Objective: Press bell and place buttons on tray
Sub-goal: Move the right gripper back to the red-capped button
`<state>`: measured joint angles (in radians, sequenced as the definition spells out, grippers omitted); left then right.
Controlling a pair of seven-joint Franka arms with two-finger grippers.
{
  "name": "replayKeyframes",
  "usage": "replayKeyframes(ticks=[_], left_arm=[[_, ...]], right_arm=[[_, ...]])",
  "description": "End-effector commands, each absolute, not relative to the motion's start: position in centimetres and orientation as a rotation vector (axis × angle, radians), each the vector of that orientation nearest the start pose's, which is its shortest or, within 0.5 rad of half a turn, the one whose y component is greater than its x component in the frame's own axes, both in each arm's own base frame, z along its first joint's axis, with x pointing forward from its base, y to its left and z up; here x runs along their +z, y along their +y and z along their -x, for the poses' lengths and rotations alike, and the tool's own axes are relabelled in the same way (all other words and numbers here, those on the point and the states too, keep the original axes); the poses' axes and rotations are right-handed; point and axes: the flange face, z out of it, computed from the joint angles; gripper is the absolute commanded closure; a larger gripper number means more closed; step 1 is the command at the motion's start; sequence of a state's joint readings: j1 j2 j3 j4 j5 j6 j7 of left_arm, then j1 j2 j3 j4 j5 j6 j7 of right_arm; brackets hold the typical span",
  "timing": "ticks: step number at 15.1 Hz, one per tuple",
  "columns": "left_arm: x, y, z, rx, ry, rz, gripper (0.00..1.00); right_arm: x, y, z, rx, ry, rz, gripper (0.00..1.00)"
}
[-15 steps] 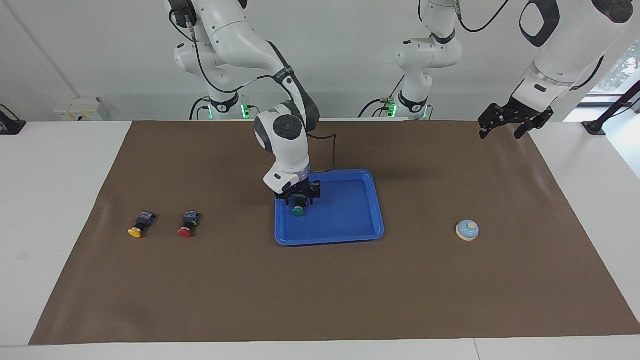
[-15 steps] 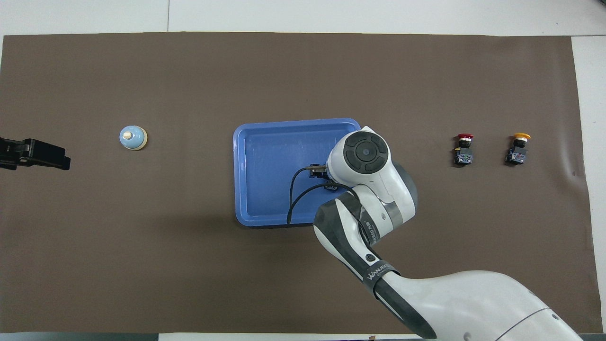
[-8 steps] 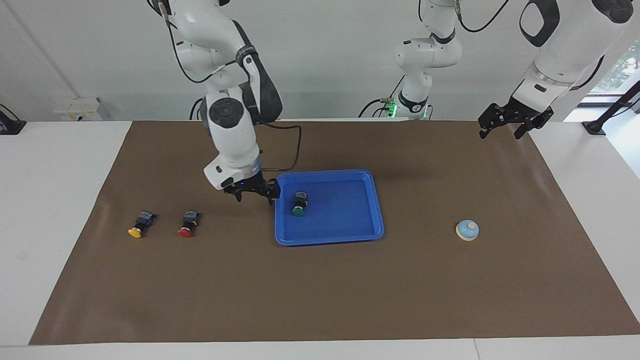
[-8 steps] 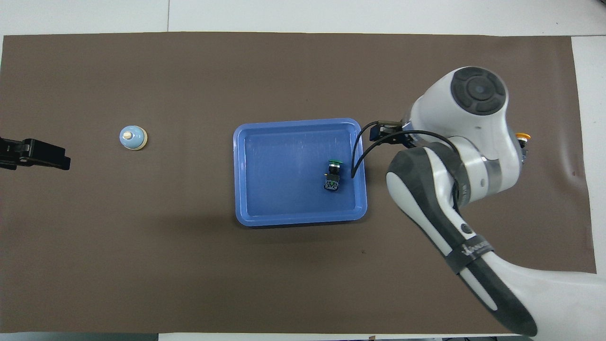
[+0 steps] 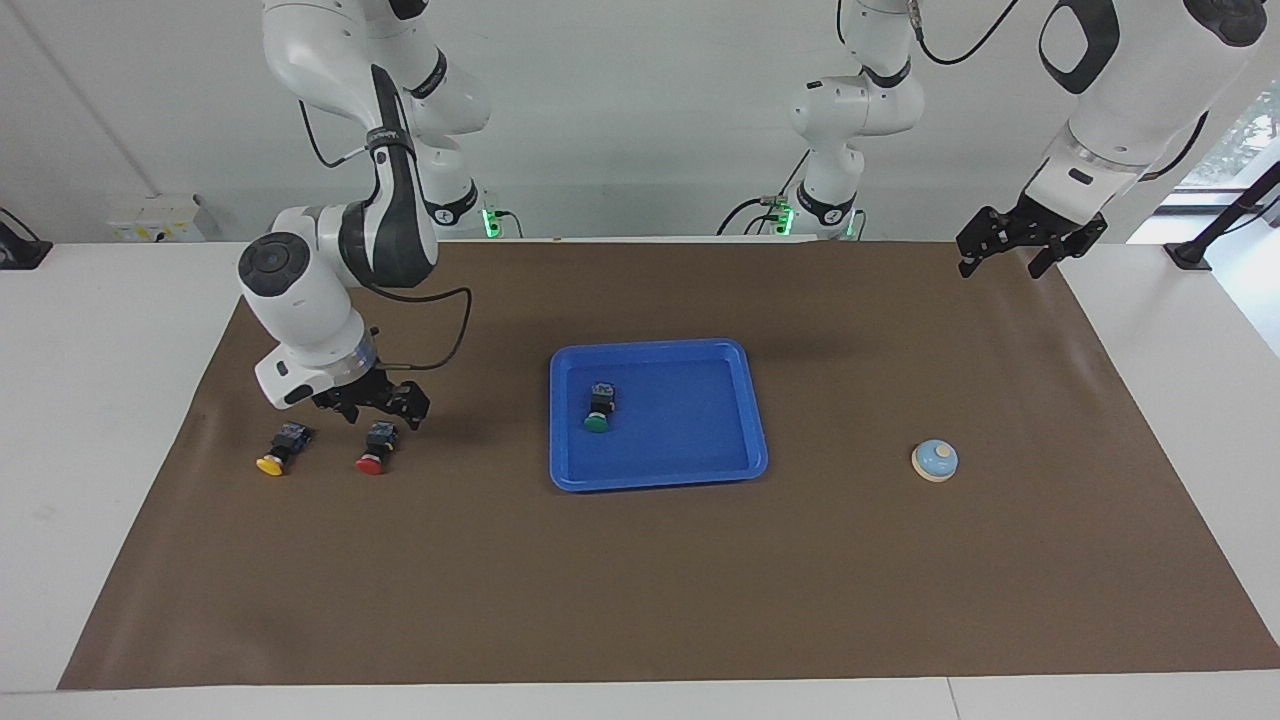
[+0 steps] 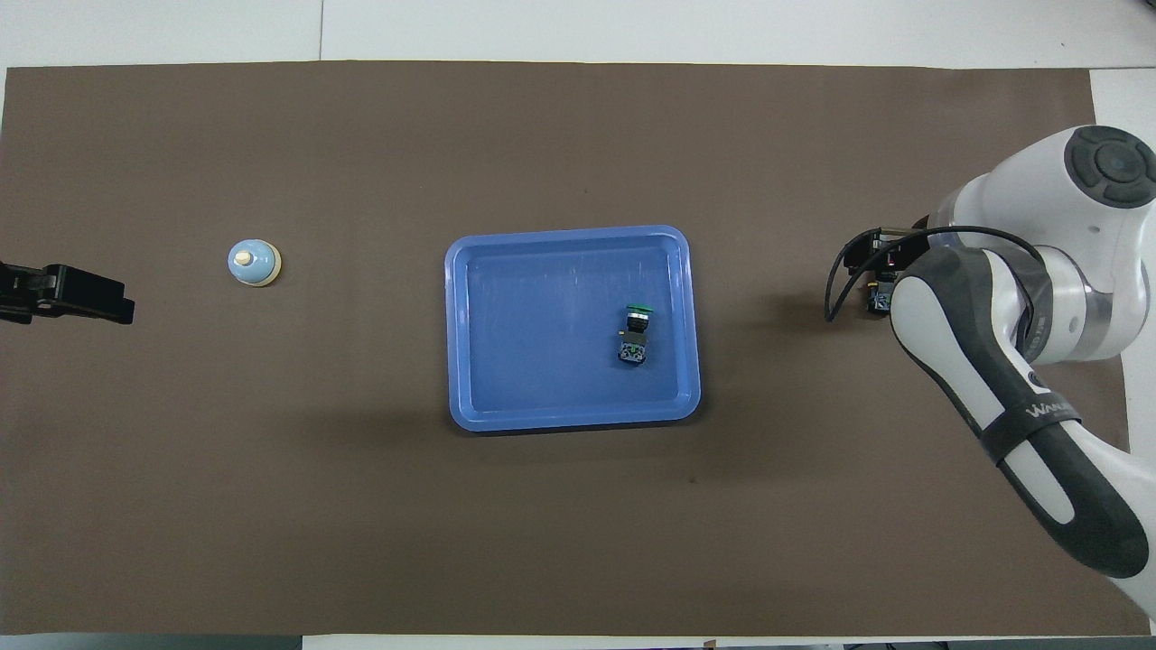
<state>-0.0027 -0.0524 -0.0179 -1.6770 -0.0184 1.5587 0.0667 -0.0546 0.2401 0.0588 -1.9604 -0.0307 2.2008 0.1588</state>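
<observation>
The blue tray (image 5: 700,470) lies mid-mat, and the green button (image 5: 598,408) lies on its side in it, toward the right arm's end. The red button (image 5: 372,450) and the yellow button (image 5: 280,448) lie on the mat toward the right arm's end. My right gripper (image 5: 381,412) is open and empty, low over the red button's body. The light-blue bell (image 5: 935,460) sits toward the left arm's end. My left gripper (image 5: 1003,262) is open and waits raised over the mat's end edge. In the overhead view the tray (image 6: 569,417), green button (image 6: 635,332) and bell (image 6: 254,263) show; my right arm hides the yellow button.
A brown mat (image 5: 640,590) covers the table, with white table edge (image 5: 100,400) at both ends. The right arm's cable (image 5: 450,330) hangs in a loop beside its wrist.
My right gripper let go of the green button in the tray, rose, and swung toward the right arm's end to hang over the red button. The left arm has not moved.
</observation>
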Motion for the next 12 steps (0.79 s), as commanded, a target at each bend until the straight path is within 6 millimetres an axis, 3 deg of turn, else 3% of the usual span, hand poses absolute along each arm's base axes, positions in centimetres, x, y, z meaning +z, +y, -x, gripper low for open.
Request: replayKeyframes(ticks=[1, 5, 7, 8, 10, 11, 12], left_arm=[[60.8, -1.1, -53.2, 0.101, 0.147, 3.145, 0.00], [60.9, -1.1, -53.2, 0.099, 0.147, 3.145, 0.00], [60.8, -1.1, -53.2, 0.101, 0.147, 3.145, 0.00], [60.9, -1.1, -53.2, 0.099, 0.147, 3.145, 0.00], [60.8, -1.1, -53.2, 0.101, 0.147, 3.145, 0.00], [60.8, -1.1, -53.2, 0.101, 0.147, 3.145, 0.00], [60.8, -1.1, -53.2, 0.101, 0.147, 3.145, 0.00]], right_arm=[[31.6, -1.5, -59.1, -0.071, 0.179, 3.158, 0.00], [29.6, -2.4, -59.6, -0.083, 0.221, 3.150, 0.04], [29.5, -2.5, -59.6, -0.081, 0.238, 3.149, 0.18], [29.4, -2.4, -59.6, -0.079, 0.245, 3.147, 0.37], [29.4, -2.4, -59.6, -0.076, 0.269, 3.145, 0.94], [29.4, -2.2, -59.5, -0.069, 0.272, 3.146, 1.00], [29.4, -2.2, -59.5, -0.067, 0.272, 3.146, 1.00]])
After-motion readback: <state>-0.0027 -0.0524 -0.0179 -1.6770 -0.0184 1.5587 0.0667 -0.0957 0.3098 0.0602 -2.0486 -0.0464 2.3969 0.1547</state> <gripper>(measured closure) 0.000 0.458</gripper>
